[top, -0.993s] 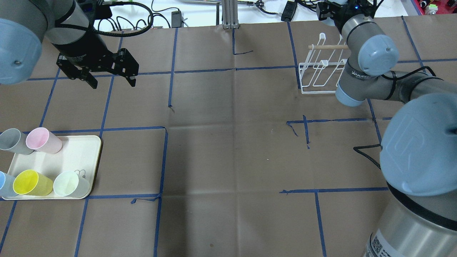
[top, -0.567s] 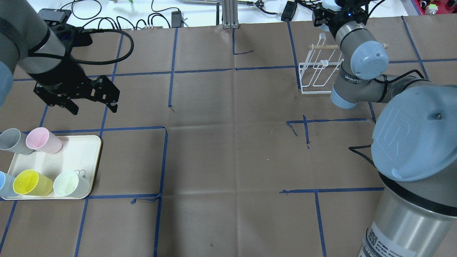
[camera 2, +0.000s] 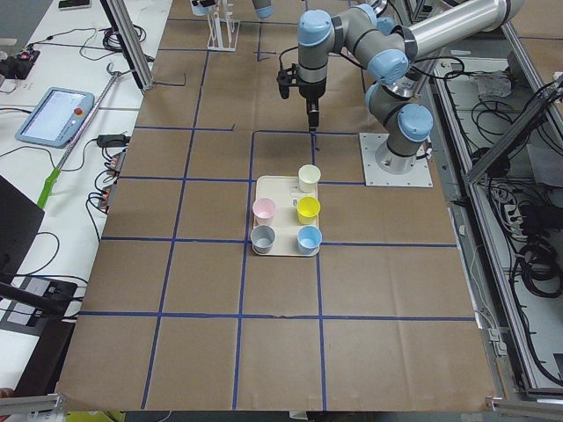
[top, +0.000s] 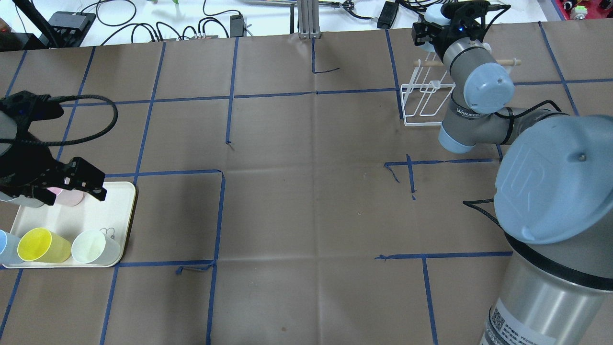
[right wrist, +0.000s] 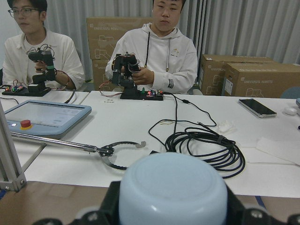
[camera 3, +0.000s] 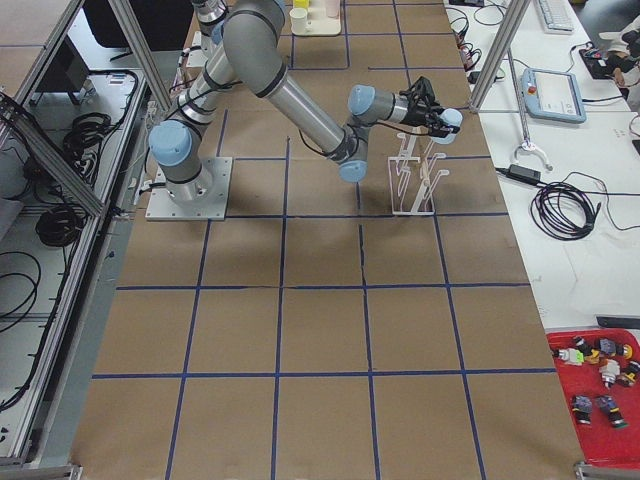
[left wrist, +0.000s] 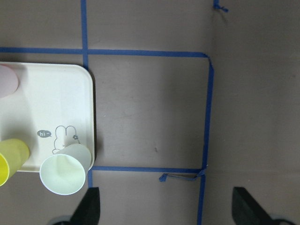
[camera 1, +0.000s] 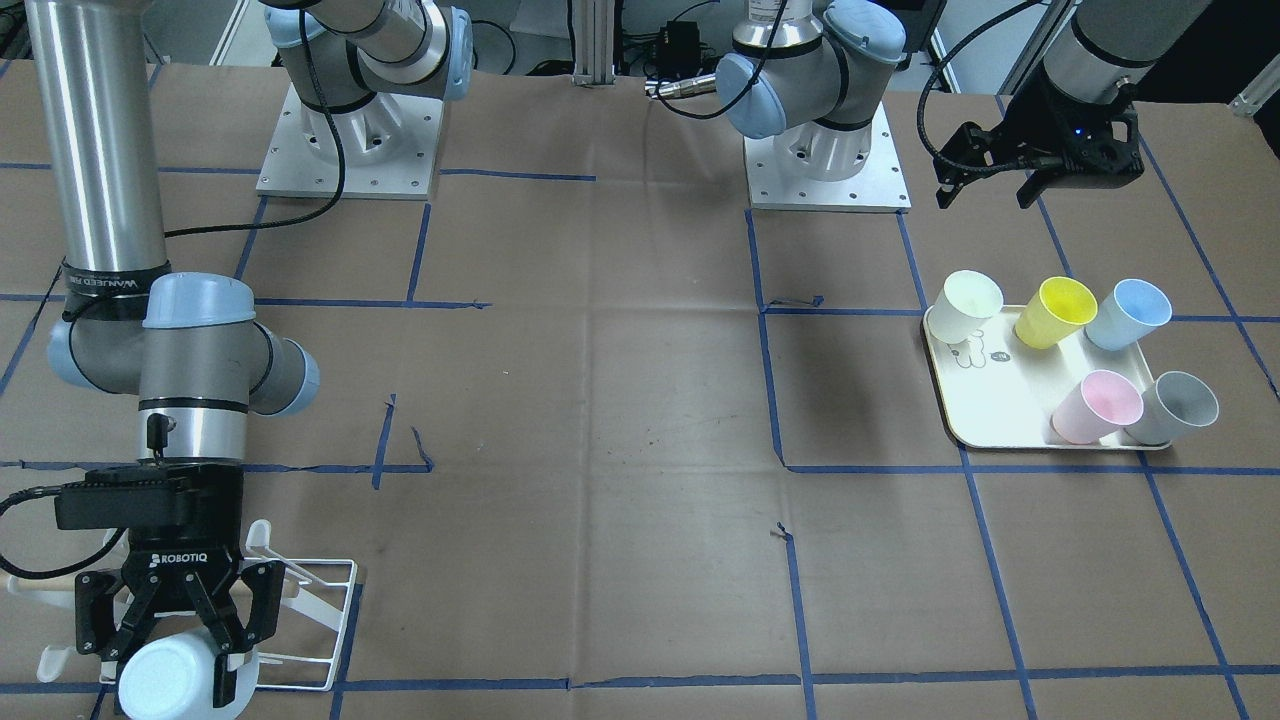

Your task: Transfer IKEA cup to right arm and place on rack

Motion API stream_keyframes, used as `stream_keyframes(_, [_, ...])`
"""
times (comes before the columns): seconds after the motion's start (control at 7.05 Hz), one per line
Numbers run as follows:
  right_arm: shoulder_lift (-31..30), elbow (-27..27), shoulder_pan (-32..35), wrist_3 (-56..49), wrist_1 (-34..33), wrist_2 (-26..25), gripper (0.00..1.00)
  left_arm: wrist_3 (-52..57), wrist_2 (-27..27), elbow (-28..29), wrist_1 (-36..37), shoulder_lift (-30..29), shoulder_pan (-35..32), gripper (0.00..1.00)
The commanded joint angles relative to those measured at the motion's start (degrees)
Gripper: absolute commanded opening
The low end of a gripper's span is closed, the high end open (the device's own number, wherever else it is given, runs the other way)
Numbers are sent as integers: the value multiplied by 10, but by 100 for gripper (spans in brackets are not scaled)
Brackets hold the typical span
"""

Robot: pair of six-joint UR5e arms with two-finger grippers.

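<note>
My right gripper is shut on a pale blue IKEA cup and holds it on its side over the far end of the white wire rack. The cup's base fills the right wrist view. In the overhead view the rack is partly hidden by the right arm. My left gripper is open and empty high over the table beside the cream tray. Its fingertips show wide apart in the left wrist view.
The tray holds several cups standing upright: pale green, yellow, blue, pink, grey. Blue tape lines grid the brown table. Two operators sit beyond the far edge.
My left gripper, still open, has swung from the table's far side back and left to beside the tray. My right arm has shifted a little left at the rack.
</note>
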Motion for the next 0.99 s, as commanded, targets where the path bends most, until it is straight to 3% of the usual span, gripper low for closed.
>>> stream_keyframes(0.0, [-1,5,-1,0,0,-2,31,64,15,-36,12,26,51,99])
stream_keyframes(0.28, [2,13,-2,0,1,-3,55,78,14,-55,32,13,67,99])
stream_keyframes(0.57, [0,12,-2,7,2,0,99,80,13,-133,146,1,68,99])
stream_keyframes(0.85, [0,13,-2,7,3,0,100,80,12,-171,222,-30,68,99])
